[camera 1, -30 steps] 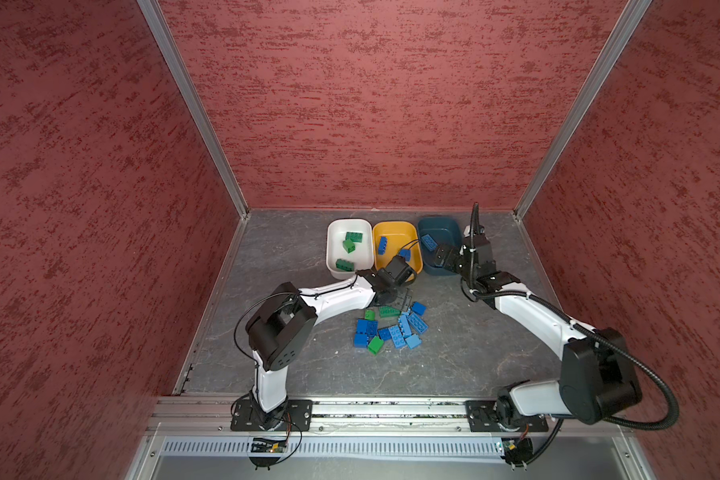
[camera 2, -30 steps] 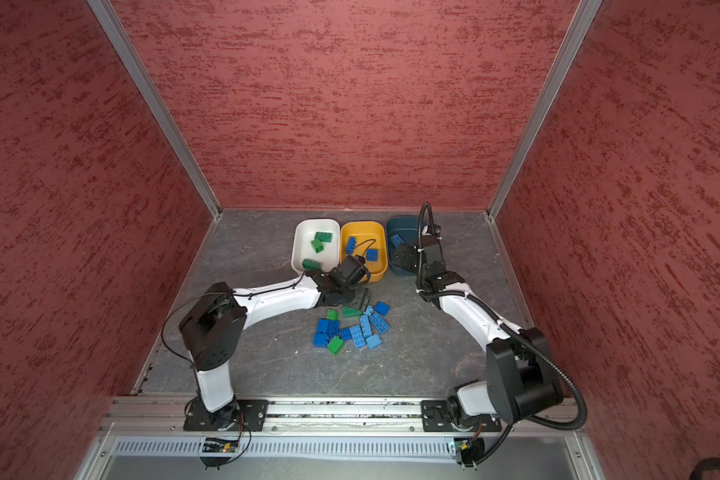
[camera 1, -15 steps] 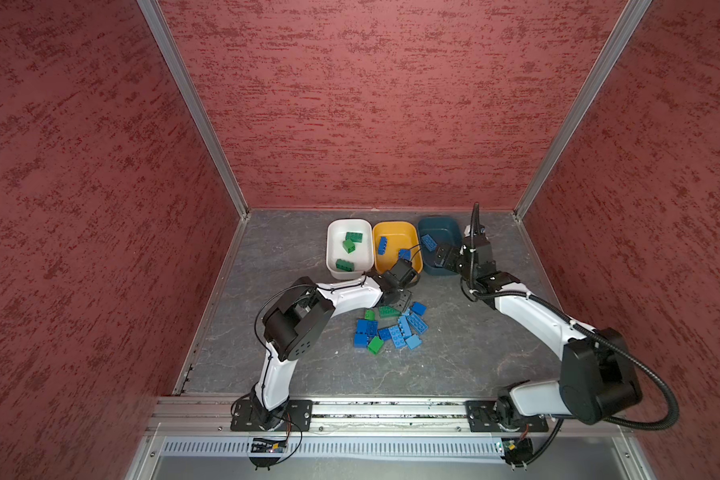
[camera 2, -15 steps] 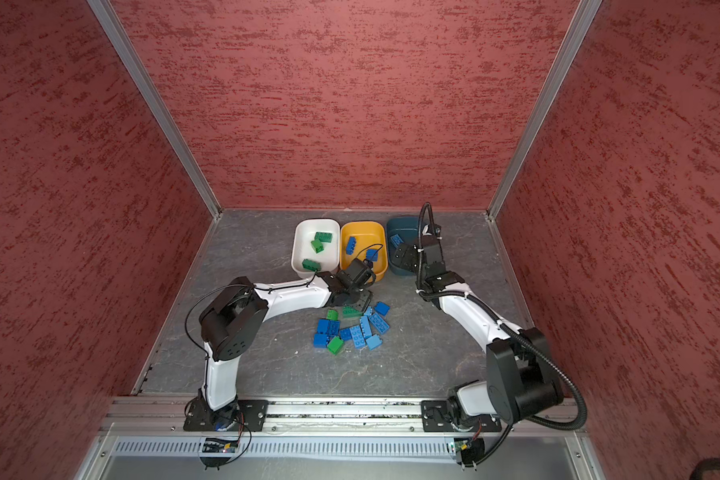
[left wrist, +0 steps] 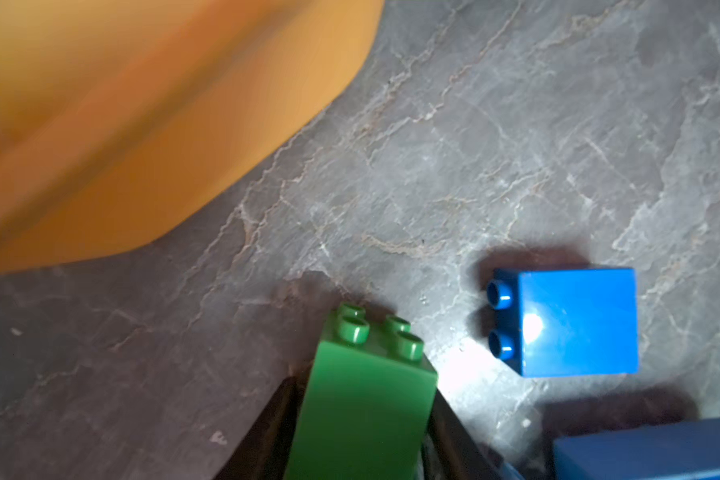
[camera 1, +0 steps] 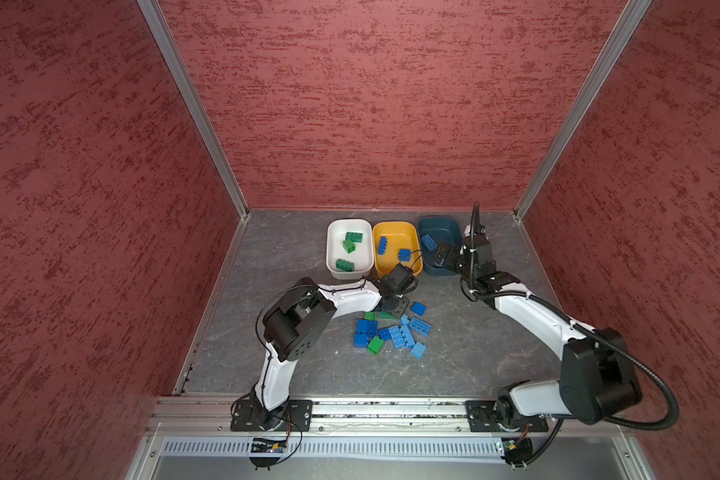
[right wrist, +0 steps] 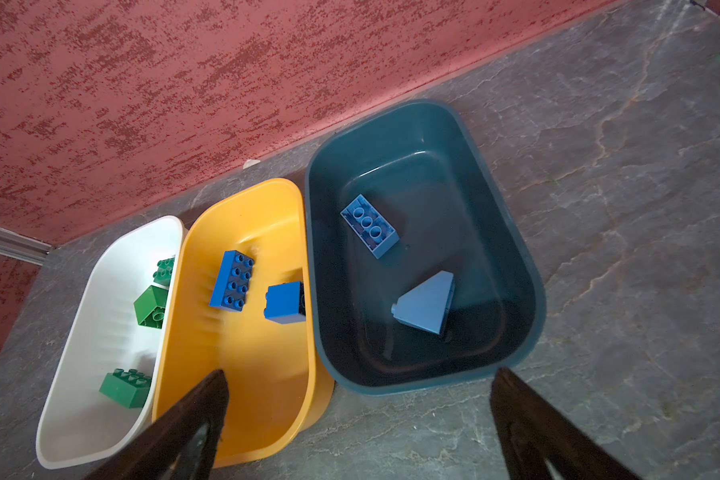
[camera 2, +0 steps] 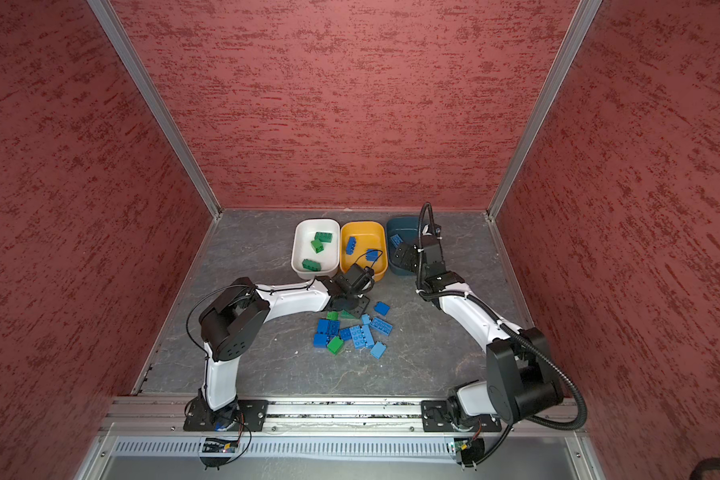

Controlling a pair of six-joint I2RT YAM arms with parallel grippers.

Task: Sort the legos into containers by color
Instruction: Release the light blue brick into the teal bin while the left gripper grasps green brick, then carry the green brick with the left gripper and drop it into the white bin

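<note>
My left gripper (left wrist: 364,395) is closing on a green lego (left wrist: 371,374), studs pointing away, at the far edge of the loose pile of legos (camera 1: 391,332) on the grey floor. In both top views it sits low over that pile (camera 2: 352,309). My right gripper (right wrist: 359,374) is open and empty above the near rim of the teal container (right wrist: 454,187), which holds two light blue legos. The yellow container (right wrist: 258,374) holds two dark blue legos. Three green ones lie in the white container (right wrist: 100,332).
A dark blue lego (left wrist: 574,320) lies on its side just beside the green one between my left fingers, with the yellow container's wall (left wrist: 121,124) close behind. The three containers stand in a row near the red back wall (camera 1: 371,124). Red side walls enclose the floor.
The left jaws are closing onto the green lego at the pile's far edge, and the left elbow has swung forward. The right arm has stayed still and open.
</note>
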